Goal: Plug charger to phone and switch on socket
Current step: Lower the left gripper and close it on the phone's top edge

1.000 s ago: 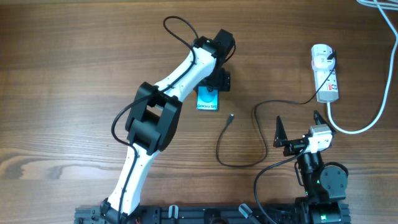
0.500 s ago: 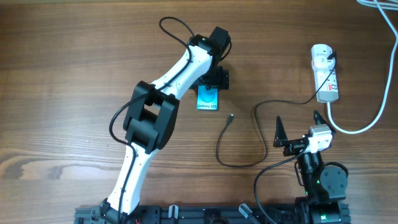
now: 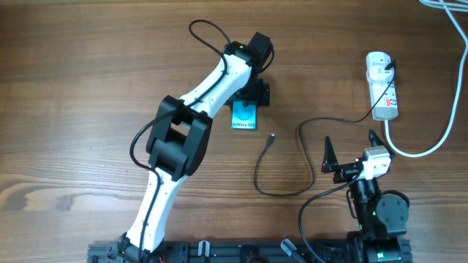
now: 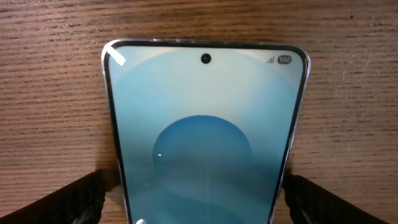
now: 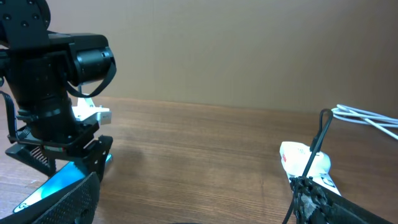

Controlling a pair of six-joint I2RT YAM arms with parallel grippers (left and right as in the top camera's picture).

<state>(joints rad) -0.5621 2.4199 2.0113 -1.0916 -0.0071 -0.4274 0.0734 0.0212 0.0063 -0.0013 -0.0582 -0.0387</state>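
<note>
The phone (image 3: 245,119) lies flat on the wooden table, its cyan screen up and its text end towards the front. My left gripper (image 3: 248,103) hangs over its far half, open. In the left wrist view the phone (image 4: 205,137) fills the frame and my left gripper (image 4: 199,202) straddles it, a finger (image 4: 74,199) on each side. The charger (image 3: 281,191) loops across the table, its connector tip (image 3: 271,136) lying loose right of the phone. The socket (image 3: 383,91) lies at the back right. My right gripper (image 3: 351,150) stands open and empty, near the front.
A thick white cord (image 3: 439,139) curves from the socket along the right edge. In the right wrist view the socket (image 5: 305,160) is ahead right and the left arm's wrist (image 5: 56,87) looms at the left, over the phone (image 5: 53,183).
The left wrist stayed in place over the phone. Phone, cable and right arm have not moved.
</note>
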